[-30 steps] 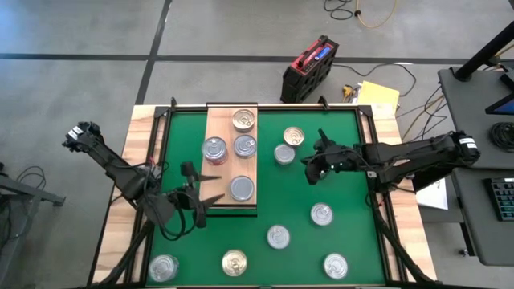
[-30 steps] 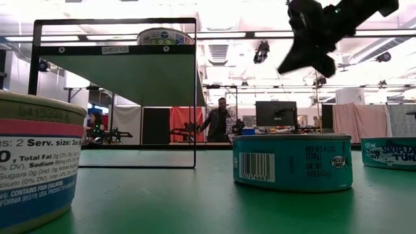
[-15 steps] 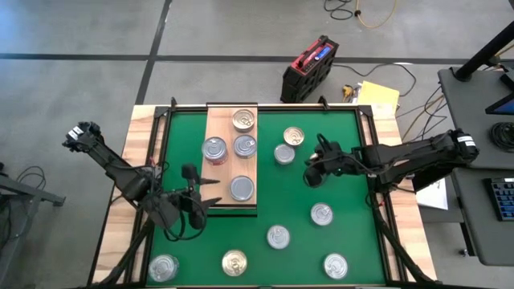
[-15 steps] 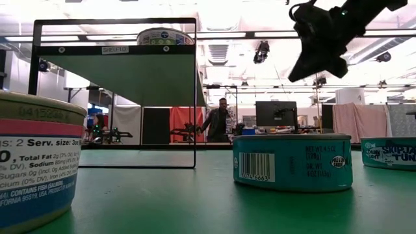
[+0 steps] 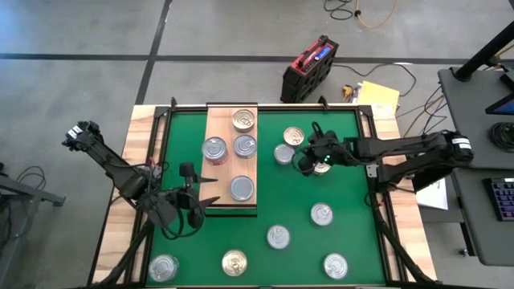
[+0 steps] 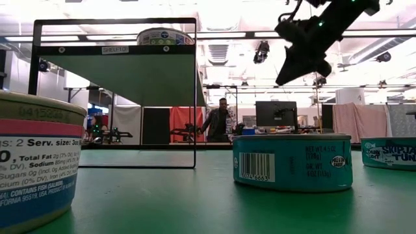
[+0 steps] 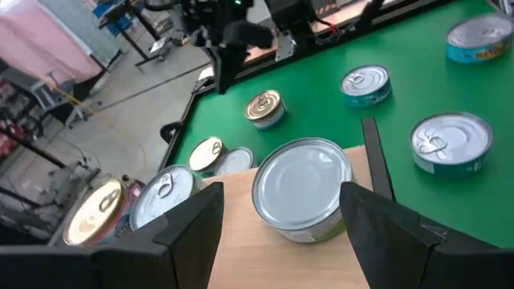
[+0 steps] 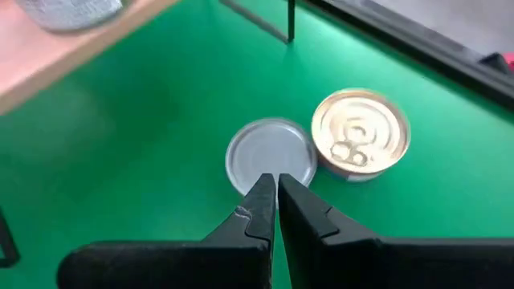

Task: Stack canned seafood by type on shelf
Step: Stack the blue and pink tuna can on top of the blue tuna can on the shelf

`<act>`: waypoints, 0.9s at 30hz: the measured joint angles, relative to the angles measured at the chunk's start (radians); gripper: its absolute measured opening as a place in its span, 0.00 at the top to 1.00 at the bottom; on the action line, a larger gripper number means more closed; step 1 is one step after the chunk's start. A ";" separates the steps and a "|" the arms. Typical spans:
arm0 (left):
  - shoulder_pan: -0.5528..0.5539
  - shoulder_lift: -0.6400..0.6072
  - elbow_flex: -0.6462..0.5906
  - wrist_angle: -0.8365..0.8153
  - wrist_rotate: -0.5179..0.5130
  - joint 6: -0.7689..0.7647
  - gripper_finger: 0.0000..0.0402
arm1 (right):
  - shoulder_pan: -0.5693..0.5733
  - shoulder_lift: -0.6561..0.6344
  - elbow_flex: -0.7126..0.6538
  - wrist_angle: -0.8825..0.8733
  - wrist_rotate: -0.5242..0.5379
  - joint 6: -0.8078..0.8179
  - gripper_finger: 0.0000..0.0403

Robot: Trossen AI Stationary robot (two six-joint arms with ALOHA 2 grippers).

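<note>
The wooden shelf (image 5: 229,164) carries three silver-lidded tins (image 5: 214,149) (image 5: 245,145) (image 5: 242,188) and a gold-lidded one (image 5: 243,120). Several more tins lie on the green mat. Next to the shelf stand a silver tin (image 5: 283,153) (image 8: 271,156) and a gold tin (image 5: 294,136) (image 8: 360,132). My right gripper (image 5: 299,163) (image 8: 274,183) is shut and empty. It hangs high above the mat (image 6: 300,58), its tips over the silver tin's edge. My left gripper (image 5: 197,193) is open at the shelf's near left corner. Its fingers (image 7: 377,217) stand apart, short of the nearest shelf tin (image 7: 303,189).
Other tins lie on the near half of the mat: silver ones (image 5: 322,213) (image 5: 278,236) (image 5: 336,265) (image 5: 164,267) and a gold one (image 5: 234,262). In the low view the shelf (image 6: 117,65) stands raised on a black frame. A person (image 6: 218,120) stands far behind the table.
My right gripper has moved slightly toward the table's far edge, still close to the silver and gold tins beside the shelf, staying high above the mat.
</note>
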 joint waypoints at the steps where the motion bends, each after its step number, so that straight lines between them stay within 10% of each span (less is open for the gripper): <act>1: 0.000 0.001 0.000 0.000 0.000 -0.021 0.42 | 0.000 0.016 0.002 -0.002 -0.012 0.007 0.98; 27: 0.000 0.007 0.003 -0.062 0.009 -0.150 0.42 | -0.078 0.100 0.059 -0.288 -0.043 0.097 0.98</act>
